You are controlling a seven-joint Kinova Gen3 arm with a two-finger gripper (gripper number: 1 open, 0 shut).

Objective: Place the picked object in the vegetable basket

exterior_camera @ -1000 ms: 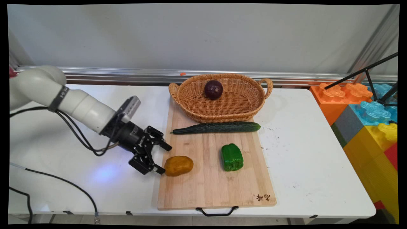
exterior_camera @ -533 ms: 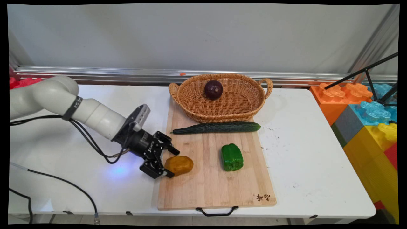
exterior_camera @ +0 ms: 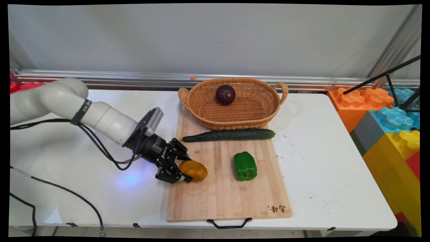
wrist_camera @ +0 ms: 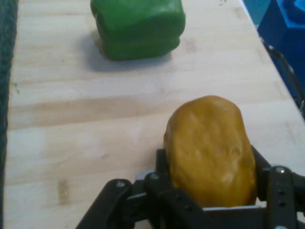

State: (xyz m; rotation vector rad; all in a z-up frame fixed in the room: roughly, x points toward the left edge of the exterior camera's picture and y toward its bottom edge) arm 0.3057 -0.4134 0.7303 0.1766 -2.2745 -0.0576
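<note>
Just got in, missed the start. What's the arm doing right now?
The arm's tool is low at the left edge of the cutting board, its two fingers either side of the yellow-brown potato; in the hand view the potato sits between the fingers, which look closed against it. A green pepper and a cucumber lie on the board, and a dark red onion sits in the wicker basket behind.

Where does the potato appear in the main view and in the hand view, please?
Main view: the potato lies at the cutting board's left edge, between the gripper's fingers.
Hand view: potato at lower right, between the fingers.
Shared landmark: the green pepper, right of the potato in main, upper left in hand.
</note>
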